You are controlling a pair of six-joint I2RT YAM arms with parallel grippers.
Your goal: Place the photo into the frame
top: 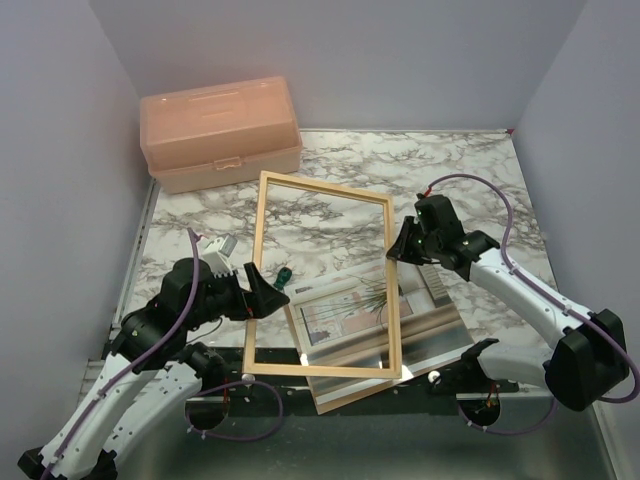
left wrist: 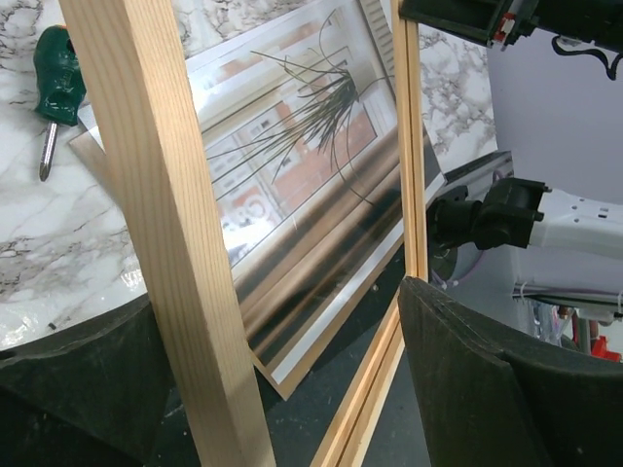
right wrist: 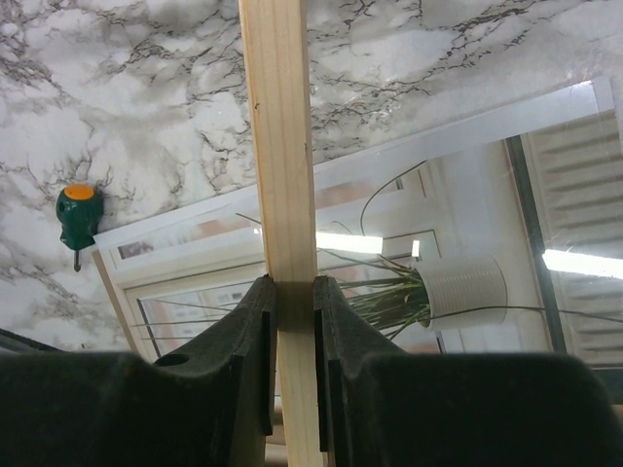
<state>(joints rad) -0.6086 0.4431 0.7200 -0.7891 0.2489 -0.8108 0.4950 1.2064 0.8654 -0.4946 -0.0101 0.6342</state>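
Right gripper: nearest the right wrist lens; its two dark pads are pressed together on the right-hand bar of the frame, so this arm alone carries it.
Left gripper: jaws spread wide with the frame's left bar standing between them, touching neither pad as far as I can see; it reads as the start of a grip, not a release.
Frame's pose: lifted off the marble tabletop and tilted, far bar toward the toolbox, near bar over the arm bases. Held by its side bar, probably so the opening can be lined up over the stack beneath.
Photo: lies flat, picture side up, on the table below the frame, seen partly through its opening; not yet in it.
Photo's cover: ceiling lights glare across the print in the right wrist view, so a clear sheet seems to lie on top; I cannot tell for sure.
Backing board: a brown edge shows under the photo at the near side.
Screwdriver: green handle, on the marble just beside the photo's left corner, apart from both grippers.
Count: one frame, one photo, one backing board, one screwdriver, one toolbox, two grippers.
Judgement: the seating step is not done.
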